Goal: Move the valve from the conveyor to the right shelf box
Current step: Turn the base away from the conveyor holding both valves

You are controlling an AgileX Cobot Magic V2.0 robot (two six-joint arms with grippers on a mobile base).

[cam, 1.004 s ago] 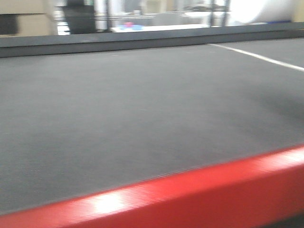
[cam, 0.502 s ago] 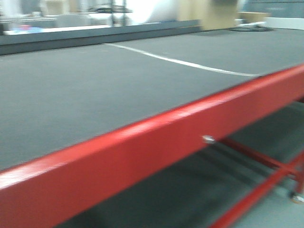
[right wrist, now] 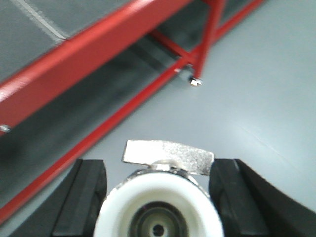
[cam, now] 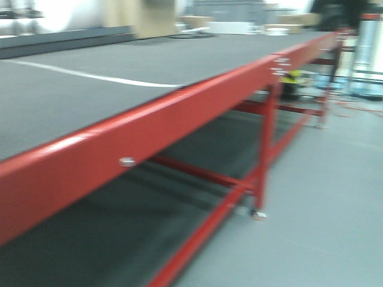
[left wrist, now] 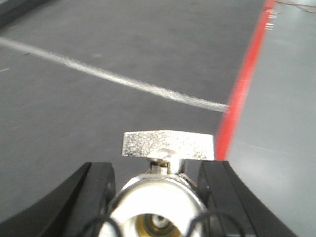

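Clamping brass-bored valve in left gripper, white-rimmed valve in right gripper, both silvery, flat glittery lever on top.

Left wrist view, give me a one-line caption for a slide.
Left gripper holds a silvery valve, lever uppermost, with the dark grey conveyor and its red edge rail beyond.
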